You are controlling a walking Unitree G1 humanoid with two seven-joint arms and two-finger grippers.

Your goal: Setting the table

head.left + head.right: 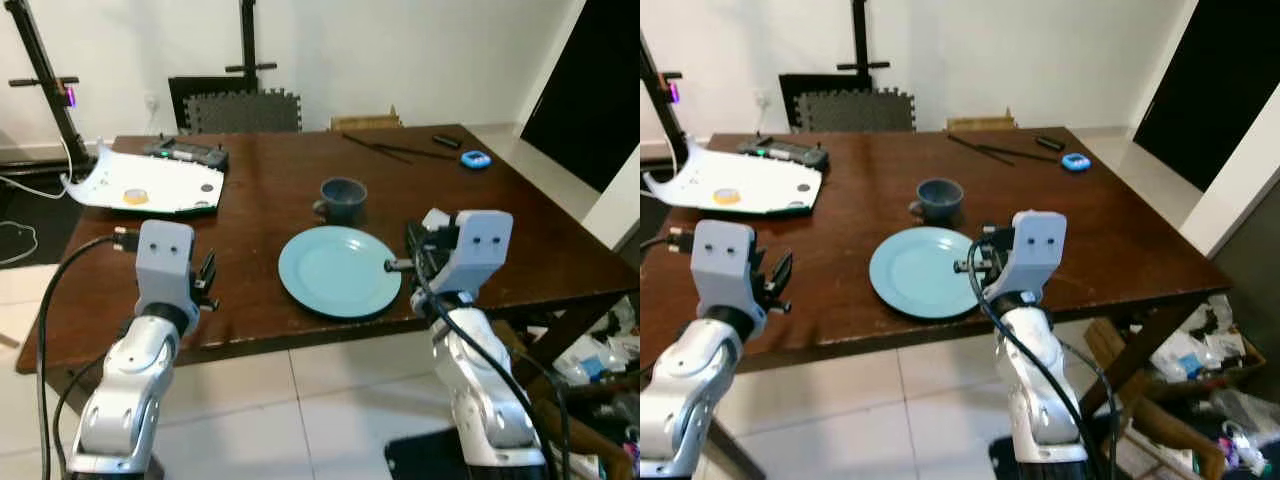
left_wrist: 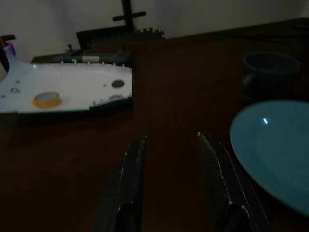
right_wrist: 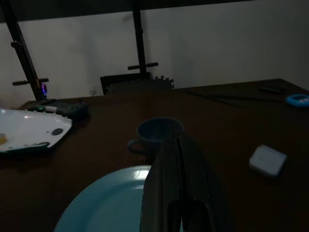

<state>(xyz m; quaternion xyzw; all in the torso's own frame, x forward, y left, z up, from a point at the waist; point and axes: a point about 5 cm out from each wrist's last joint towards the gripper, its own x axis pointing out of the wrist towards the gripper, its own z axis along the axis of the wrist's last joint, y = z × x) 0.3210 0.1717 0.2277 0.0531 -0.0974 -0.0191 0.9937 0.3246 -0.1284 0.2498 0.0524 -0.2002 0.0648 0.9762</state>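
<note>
dark wood surface [image 1: 260, 200] stands before a white wall, with a black stand and foam mats behind it at 12 o'clock. left eye view: a teal plate [image 1: 339, 270] lies near the front edge, a dark blue cup [image 1: 342, 197] just beyond it at 12 o'clock, apart from the rim. a white board [image 1: 150, 185] with a yellow tape roll sits at 10 o'clock, chopsticks [image 1: 385, 149] and a small blue object [image 1: 475, 159] at 1 o'clock. the left pincer [image 1: 206, 275] hovers over bare wood at the plate's 9 o'clock. the right pincer [image 1: 397, 265] reaches over the plate's 3 o'clock rim, its tips hard to make out here.

right eye view: same layout, with the surface's right corner and clutter on the floor at 4 o'clock; the board is cut off at the frame's edge.

left wrist view: dim, but the two black fingers [image 2: 131, 171] stand apart, open, with bare wood between them; the plate [image 2: 275, 145] is cut off at the frame's edge.

right wrist view: dark; the fingers [image 3: 179, 181] press together, closed on nothing, above the plate [image 3: 111, 200], pointing at the cup [image 3: 159, 133]. a small white box [image 3: 268, 159] lies well apart.
</note>
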